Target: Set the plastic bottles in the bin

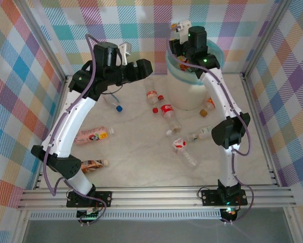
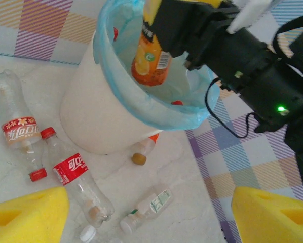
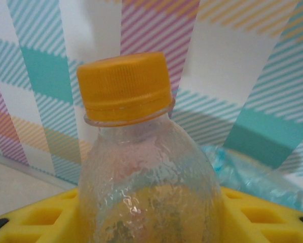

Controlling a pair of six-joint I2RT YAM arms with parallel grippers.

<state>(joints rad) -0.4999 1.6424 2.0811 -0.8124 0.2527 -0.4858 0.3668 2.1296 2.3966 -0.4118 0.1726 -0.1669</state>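
Observation:
The bin is white with a teal liner and stands at the back of the table. My right gripper hangs over its mouth, opening around a clear orange-capped bottle between the yellow fingers. In the left wrist view that bottle, with its orange label, hangs inside the bin's rim. My left gripper hovers left of the bin, open, nothing between its fingers. Several plastic bottles lie on the table: two red-labelled, a pink one, a crushed one.
More bottles lie near the bin's foot: a small clear one, one with a brown cap, and a brown-labelled one near the left arm's base. A clear blue-capped bottle lies left of centre. Checked walls close the table in.

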